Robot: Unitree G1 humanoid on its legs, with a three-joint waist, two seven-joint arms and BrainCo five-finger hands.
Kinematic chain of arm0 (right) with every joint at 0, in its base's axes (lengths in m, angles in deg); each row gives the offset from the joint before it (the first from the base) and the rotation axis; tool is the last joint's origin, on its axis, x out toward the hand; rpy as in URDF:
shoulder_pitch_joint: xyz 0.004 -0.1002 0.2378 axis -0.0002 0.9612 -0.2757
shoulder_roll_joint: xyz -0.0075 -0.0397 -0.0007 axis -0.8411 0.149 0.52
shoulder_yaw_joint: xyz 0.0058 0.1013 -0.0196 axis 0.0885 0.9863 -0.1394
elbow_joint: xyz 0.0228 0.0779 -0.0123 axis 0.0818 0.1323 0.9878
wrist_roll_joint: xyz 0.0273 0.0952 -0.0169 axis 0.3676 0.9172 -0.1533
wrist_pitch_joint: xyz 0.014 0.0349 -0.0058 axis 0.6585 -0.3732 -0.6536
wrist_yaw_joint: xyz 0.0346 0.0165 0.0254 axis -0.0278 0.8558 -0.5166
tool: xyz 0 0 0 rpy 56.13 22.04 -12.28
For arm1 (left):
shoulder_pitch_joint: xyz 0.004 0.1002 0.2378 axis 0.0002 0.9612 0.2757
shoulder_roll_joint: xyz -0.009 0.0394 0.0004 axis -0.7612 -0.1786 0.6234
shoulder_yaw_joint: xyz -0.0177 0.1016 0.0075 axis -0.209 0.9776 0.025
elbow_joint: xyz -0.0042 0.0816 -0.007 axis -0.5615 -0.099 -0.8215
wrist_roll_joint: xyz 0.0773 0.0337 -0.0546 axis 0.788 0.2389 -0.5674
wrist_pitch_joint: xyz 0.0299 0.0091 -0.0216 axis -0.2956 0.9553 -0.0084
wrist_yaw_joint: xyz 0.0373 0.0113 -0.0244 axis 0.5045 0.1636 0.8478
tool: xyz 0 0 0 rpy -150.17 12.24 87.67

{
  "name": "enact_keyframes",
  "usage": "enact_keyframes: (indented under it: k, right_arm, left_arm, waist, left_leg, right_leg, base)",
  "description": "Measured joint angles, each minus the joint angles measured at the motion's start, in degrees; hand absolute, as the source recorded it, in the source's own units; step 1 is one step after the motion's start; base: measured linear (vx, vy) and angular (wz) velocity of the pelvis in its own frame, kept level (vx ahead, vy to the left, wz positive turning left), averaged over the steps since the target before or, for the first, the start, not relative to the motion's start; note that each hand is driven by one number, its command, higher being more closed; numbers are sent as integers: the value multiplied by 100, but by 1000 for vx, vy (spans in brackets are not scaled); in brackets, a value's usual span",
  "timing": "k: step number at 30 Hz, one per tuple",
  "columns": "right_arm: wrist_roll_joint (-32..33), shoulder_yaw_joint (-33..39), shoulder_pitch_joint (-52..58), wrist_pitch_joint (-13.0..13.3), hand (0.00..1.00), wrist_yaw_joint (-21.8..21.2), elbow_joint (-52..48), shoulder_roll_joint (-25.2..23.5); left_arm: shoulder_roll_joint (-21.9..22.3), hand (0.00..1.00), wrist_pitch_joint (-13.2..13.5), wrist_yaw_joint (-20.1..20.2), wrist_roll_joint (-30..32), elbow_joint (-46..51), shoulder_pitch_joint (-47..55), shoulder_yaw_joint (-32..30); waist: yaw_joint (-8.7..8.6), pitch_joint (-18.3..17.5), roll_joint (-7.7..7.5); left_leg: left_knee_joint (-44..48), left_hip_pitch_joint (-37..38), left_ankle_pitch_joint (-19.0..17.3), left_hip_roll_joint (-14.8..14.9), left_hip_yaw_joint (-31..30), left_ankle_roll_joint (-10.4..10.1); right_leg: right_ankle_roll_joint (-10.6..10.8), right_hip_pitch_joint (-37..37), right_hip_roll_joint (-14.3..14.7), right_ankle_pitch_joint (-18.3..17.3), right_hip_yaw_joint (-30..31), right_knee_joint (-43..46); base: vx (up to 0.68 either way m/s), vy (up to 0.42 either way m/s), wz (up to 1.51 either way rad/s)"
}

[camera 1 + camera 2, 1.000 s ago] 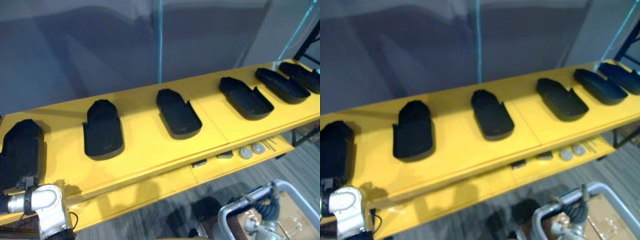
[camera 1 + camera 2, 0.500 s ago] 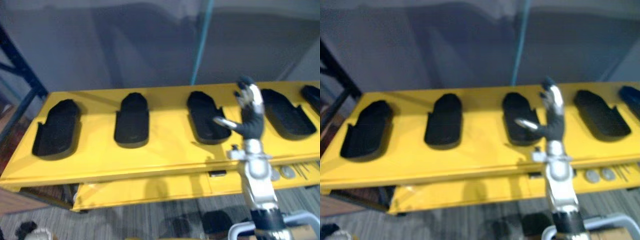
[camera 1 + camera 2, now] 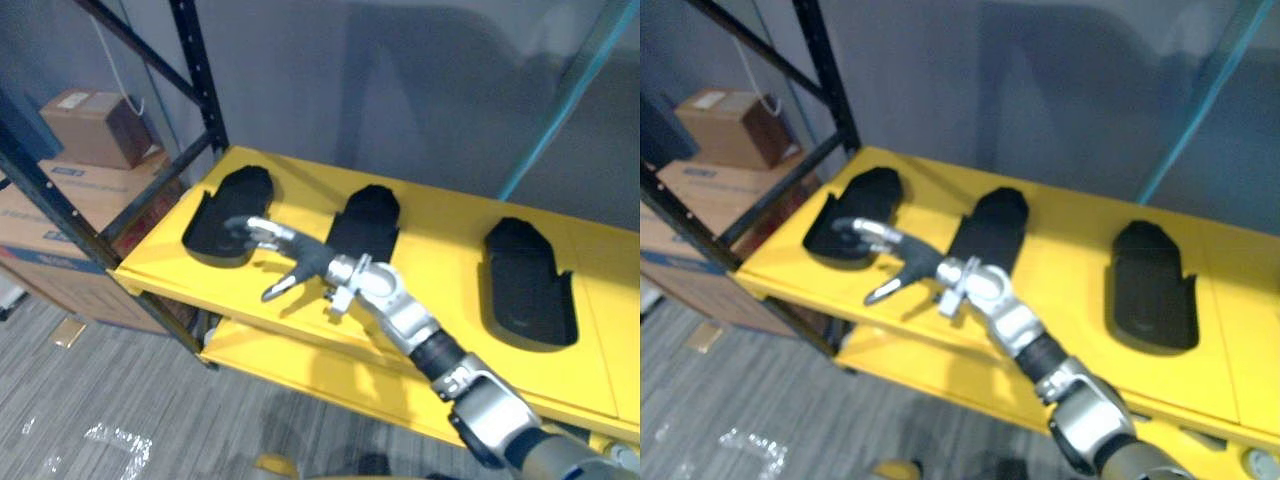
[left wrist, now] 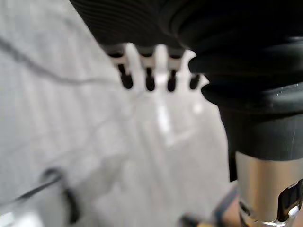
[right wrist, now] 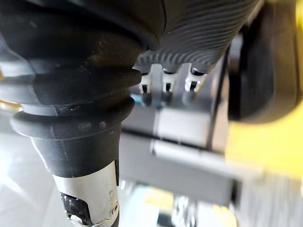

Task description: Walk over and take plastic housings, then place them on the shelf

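Three plastic housings (image 3: 365, 222) lie well apart on the yellow shelf (image 3: 440, 240), leaving grasping room; our right hand (image 3: 308, 262), spread and empty, passes in front of the leftmost housing (image 3: 226, 210).

three black housings (image 3: 365, 225) flat on yellow shelf (image 3: 440, 270)

Bare shelf (image 3: 440, 245) between black housings (image 3: 367, 212)
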Motion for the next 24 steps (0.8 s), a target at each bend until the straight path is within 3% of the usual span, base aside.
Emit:
enact_keyframes:
  k: [1, 2, 3, 5, 6, 11, 14, 18, 24]
  right_arm:
    - [-118, -13, -41, 4, 0, 3, 69, -8]
    - [-233, -28, -71, 4, 0, 5, 116, -23]
    - [-269, -28, -93, 4, 0, 13, 115, -50]
    - [-396, -24, -168, 4, 0, 29, 115, -139]
    - [-439, -24, -217, 4, 0, 20, 115, -147]
    - [-731, -20, -607, 1, 0, 16, 94, -236]
    - [-1108, 7, -719, -1, 0, 293, 97, -273]
    - [-1463, 251, -856, 8, 0, 933, 335, -421]
    - [-1748, 362, -1095, 94, 0, 1669, 767, -468]
  left_arm:
    - [3, 0, 1, 110, 2, -11, -116, 182]
    - [-1, 0, 3, 209, 15, -4, -194, 442]
    - [1, 0, 6, 245, 22, 5, -228, 546]
    - [-18, 0, 4, 342, 26, 6, -338, 800]
    - [-56, 0, -3, 401, 28, 20, -401, 959]
    - [-36, 0, -64, 578, 4, 55, -438, 1609]
    - [-34, 0, -53, 680, -27, 124, -441, 1824]
    - [-34, 0, -54, 742, -27, 157, -444, 2037]
    - [-41, 0, -108, 791, -27, 166, -458, 2290]
  waist:
    - [0, 41, -39]
    - [15, 142, 76]
    - [10, 180, 47]
    - [-8, 414, 144]
    - [-7, 474, 106]
    - [18, 827, 388]
    - [18, 969, 537]
    - [23, 1092, 608]
    - [29, 1211, 765]
  left_leg:
    - [141, -179, -5, -52, -167, 5]
    - [259, -326, -9, -95, -330, 11]
    - [319, -380, -10, -117, -421, 13]
    - [440, -502, 6, -211, -670, 10]
    - [493, -577, 46, -273, -823, 3]
    - [271, -709, 395, -345, -1062, -52]
    - [131, -776, 558, -354, -1100, -77]
    - [136, -862, 626, -404, -1173, -95]
    - [153, -905, 666, -420, -1177, -128]
  right_leg:
    - [112, -78, -120, -193, -139, 292]
    - [51, -217, -238, -425, -172, 715]
    - [56, -267, -313, -547, -181, 939]
    - [0, -374, -527, -882, -143, 1522]
    - [6, -393, -615, -1026, -152, 1719]
    - [47, -673, -777, -1253, -130, 2153]
    - [59, -858, -872, -1353, -127, 2401]
    - [47, -1025, -1114, -1573, -139, 2794]
    - [13, -1159, -1226, -1698, -96, 3063]
  base:
    - [-98, 13, 70]
    - [-117, 23, 72]
    - [-100, 41, 67]
    - [-82, 6, 64]
    - [-60, -33, 73]
    - [-77, -41, 29]
    - [-78, -48, 7]
    - [-55, -40, 11]
    - [-13, -23, 1]
